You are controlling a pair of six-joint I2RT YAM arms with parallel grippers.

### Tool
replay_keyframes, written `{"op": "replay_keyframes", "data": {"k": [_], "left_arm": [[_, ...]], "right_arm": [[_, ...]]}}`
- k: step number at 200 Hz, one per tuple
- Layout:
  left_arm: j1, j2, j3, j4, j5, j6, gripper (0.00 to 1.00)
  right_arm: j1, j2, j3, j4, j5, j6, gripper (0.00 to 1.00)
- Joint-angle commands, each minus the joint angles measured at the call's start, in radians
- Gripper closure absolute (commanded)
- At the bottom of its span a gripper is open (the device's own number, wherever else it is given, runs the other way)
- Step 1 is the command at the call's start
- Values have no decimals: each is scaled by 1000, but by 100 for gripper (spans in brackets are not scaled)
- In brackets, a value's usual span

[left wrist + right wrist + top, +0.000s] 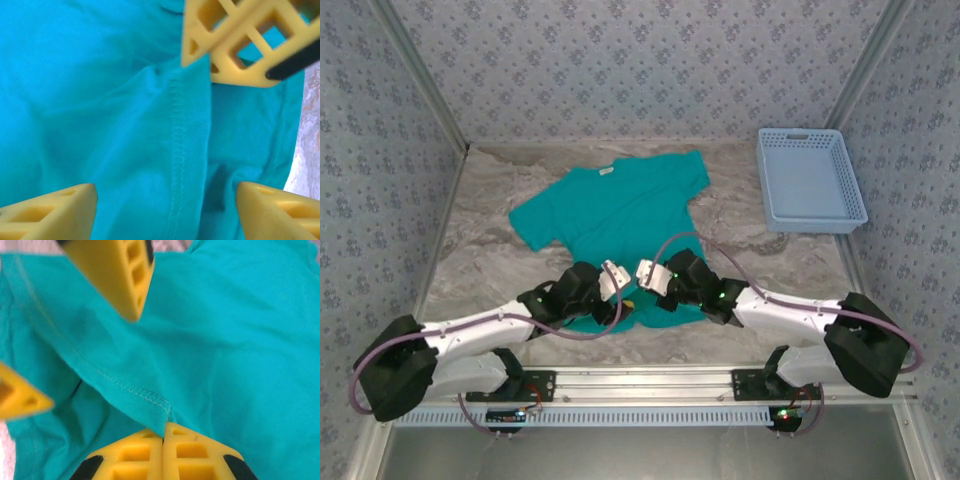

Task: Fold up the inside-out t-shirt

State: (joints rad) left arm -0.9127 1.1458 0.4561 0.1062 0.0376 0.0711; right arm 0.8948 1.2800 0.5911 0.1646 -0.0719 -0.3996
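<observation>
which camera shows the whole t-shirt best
The top view: the t-shirt lies spread on the table with both sleeves and the collar visible. The wrist views give close-ups of teal fabric and a stitched hem.

We see a table [480,260] with a marbled grey-beige top, walled in on three sides by patterned panels. Two things lie on it. A teal-green t-shirt [610,210] lies spread across the middle, its collar and small white tag [606,170] toward the far edge, its sleeves out to either side and its hem toward the near edge. A light blue plastic basket [767,180] sits in the far right corner, well apart from the t-shirt, with bare tabletop between them.
</observation>
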Motion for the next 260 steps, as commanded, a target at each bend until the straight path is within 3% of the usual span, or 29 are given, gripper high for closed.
{"op": "replay_keyframes", "data": {"k": [1,34,54,84,98,111,132,150,179,193,210,230,249,260], "left_arm": [[-7,61,26,179,26,68,26],[-5,170,40,266,-8,72,29],[-5,190,28,324,-17,70,45],[-5,199,46,325,-27,88,61],[-5,198,50,332,-20,107,75],[-3,193,61,312,16,142,100],[17,163,123,167,129,170,100],[79,149,195,45,251,89,100],[201,198,311,-119,450,-85,100],[213,248,390,-235,483,-88,100],[215,305,467,-339,505,-79,100],[227,325,500,-385,520,-105,100],[241,331,524,-409,531,-131,100],[254,340,542,-426,535,-145,100]], "right_arm": [[-41,-34,-29,54,-96,70,100],[-88,-74,-59,94,-148,105,100],[-120,-103,-84,106,-174,121,100],[-161,-126,-108,130,-273,148,100],[-162,-128,-106,123,-289,137,100],[-170,-130,-103,109,-281,120,100],[-209,-124,-106,104,-242,114,97],[-254,-100,-82,111,-203,176,75],[-250,-126,-84,156,-183,270,62],[-201,-154,-107,155,-193,314,54],[-131,-162,-161,186,-366,422,54],[-40,-191,-171,96,-317,417,53],[-16,-214,-192,124,-286,453,52],[9,-202,-201,170,-254,484,45]]}}
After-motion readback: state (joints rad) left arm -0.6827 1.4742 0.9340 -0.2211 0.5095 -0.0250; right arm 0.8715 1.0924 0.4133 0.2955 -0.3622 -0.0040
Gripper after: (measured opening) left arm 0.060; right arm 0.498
